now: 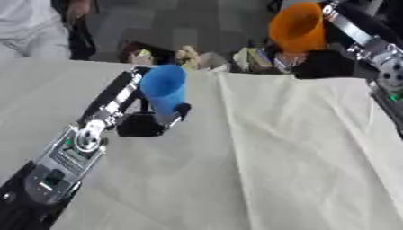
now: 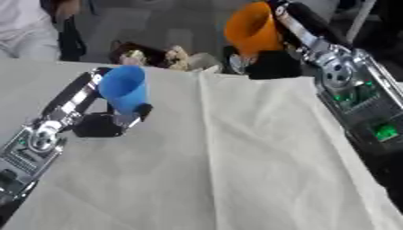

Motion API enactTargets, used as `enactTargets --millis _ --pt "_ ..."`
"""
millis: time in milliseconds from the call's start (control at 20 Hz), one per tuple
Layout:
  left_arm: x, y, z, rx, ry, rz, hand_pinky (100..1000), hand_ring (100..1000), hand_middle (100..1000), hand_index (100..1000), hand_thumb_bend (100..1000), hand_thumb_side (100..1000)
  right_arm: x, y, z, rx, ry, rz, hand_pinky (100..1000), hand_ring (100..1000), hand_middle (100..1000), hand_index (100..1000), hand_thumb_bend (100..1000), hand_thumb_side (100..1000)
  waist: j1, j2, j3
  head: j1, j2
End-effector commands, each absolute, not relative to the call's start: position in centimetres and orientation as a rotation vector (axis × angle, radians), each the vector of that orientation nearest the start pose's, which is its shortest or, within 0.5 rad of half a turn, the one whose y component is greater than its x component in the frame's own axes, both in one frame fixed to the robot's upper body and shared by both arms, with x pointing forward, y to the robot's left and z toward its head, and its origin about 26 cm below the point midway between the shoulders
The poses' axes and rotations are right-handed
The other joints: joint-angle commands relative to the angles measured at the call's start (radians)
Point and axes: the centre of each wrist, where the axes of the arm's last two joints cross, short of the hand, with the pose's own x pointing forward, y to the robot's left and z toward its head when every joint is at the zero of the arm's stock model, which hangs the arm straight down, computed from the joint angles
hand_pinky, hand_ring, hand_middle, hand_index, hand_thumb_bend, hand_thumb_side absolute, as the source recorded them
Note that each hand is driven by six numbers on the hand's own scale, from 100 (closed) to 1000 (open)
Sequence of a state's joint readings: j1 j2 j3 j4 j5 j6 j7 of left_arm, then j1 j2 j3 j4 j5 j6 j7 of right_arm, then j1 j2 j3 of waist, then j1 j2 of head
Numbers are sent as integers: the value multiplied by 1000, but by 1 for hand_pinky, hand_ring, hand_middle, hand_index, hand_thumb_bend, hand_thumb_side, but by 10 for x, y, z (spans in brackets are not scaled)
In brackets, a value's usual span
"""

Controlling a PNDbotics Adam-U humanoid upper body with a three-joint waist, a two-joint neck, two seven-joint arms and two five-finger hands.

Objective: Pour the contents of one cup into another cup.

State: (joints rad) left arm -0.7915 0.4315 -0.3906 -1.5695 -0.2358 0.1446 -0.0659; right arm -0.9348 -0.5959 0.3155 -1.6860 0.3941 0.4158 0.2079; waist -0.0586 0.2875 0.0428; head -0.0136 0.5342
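A blue cup (image 1: pixel 165 92) stands upright in my left hand (image 1: pixel 145 123), whose fingers are curled round its lower part, well above the cloth-covered table (image 1: pixel 260 157). An orange cup (image 1: pixel 297 29) is held up near the far right edge of the table by my right hand (image 2: pixel 271 63), fingers wrapped round its base. The orange cup tilts a little, its mouth up and toward the left. The two cups are well apart. I can see partly into both cups.
A cream cloth with a long crease (image 1: pixel 236 134) covers the table. Beyond the far edge lies a heap of small objects (image 1: pixel 197 56) on the floor. A person in white (image 1: pixel 28 27) stands at the far left.
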Motion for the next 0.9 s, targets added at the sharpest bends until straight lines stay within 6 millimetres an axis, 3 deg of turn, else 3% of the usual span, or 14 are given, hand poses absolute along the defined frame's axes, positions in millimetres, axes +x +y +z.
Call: enactTargets --millis 50,350,900 --pt "383 168 243 370 -2064 -1051 286 395 549 361 100 344 365 -191 341 -826 -1967 1043 243 529 616 572 100 414 -15 -43 1 -14 8" --pt "377 162 243 344 -2057 -1089 289 397 550 362 100 337 367 -179 341 -832 -1971 1104 241 527 613 572 100 430 -16 -47 3 -26 13" --pt "366 146 234 445 -2057 -988 274 387 541 354 100 326 362 -170 338 -812 -1969 1177 238 526 612 572 100 443 -18 -43 6 6 -13"
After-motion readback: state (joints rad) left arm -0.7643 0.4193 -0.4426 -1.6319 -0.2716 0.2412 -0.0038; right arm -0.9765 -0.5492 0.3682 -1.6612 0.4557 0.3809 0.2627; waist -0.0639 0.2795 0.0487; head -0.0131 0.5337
